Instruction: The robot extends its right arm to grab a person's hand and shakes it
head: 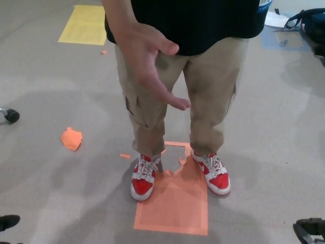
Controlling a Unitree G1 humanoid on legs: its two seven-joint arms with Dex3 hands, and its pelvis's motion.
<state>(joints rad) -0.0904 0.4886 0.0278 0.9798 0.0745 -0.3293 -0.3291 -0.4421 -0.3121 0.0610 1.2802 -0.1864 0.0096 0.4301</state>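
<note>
Red-white sneakers, khaki trousers, orange sheet.

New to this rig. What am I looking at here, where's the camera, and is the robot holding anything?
The camera sits on a humanoid robot's head, looking down at the floor before it. A person stands facing it, holding out an open hand for a handshake. Their red shoes rest by an orange floor patch; a crumpled orange scrap lies to the left, a yellow patch farther back. The robot's black right hand only peeks in at the bottom right corner, its left hand at the bottom left. Neither touches the person; too little shows to judge their fingers.
</note>
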